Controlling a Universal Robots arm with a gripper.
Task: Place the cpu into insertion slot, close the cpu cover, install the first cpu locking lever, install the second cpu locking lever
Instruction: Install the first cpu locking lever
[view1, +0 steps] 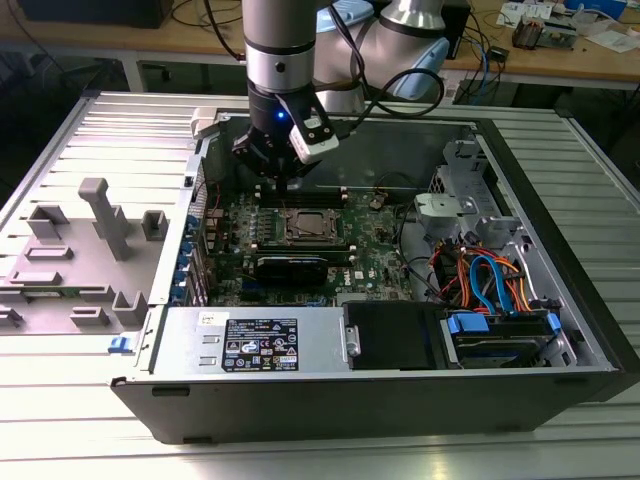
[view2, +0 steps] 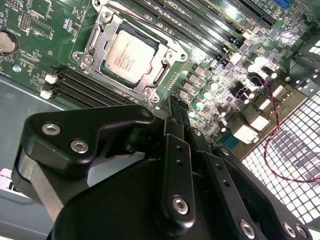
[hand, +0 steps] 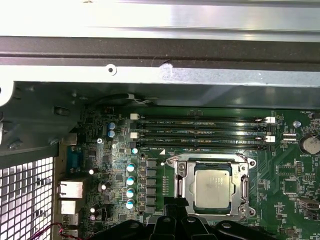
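Note:
The cpu, a flat silver-grey square, lies in the insertion slot on the green motherboard. It also shows in the exterior view as the cpu and in the first wrist view as the cpu. The cpu cover, a silvery frame, lies flat around the chip, with a thin wire lever running along one edge. My black gripper hangs just above the board beside the socket, over the RAM slots. Its fingers are pressed together and hold nothing. The gripper tip sits near the cover's corner.
Long black RAM slots run beside the socket. The case's metal walls surround the board, with a drive cage and coloured cables at the exterior view's right. A grey fixture tray lies outside the case at that view's left.

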